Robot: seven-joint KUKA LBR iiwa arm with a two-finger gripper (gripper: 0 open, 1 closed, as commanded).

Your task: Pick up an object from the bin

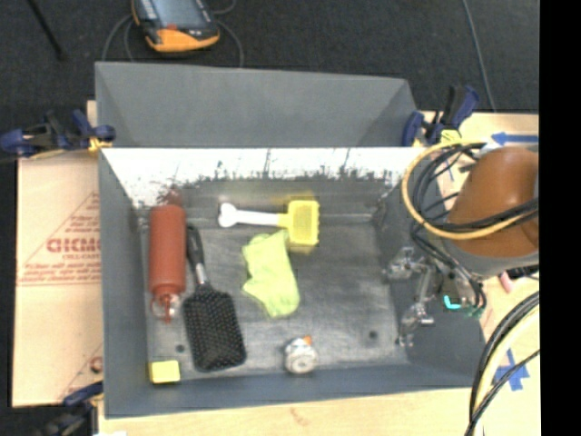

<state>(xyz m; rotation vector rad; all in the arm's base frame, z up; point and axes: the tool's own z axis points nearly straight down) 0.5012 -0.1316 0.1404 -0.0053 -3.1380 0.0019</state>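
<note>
Approach step: my hand (410,293) hangs at the bin's (245,116) 3 o'clock, apart or together I cannot tell. The yellow-green cloth (270,275) lies mid-bin; next I'd shift toward 9 o'clock and descend.

Gripper (413,296) at right of bin (254,107) — red bottle (167,251), black hairbrush (214,332) opposite

Bin (123,243) grey, dark scuffs on far wall. Red bottle (167,252), clear end; black hairbrush (213,330), dotted bristles; lime-yellow cloth (270,275); scoop (302,222) yellow w/ white handle; sm. yellow block (164,371); silvery-white lump (300,355) w/ orange bit.
</note>
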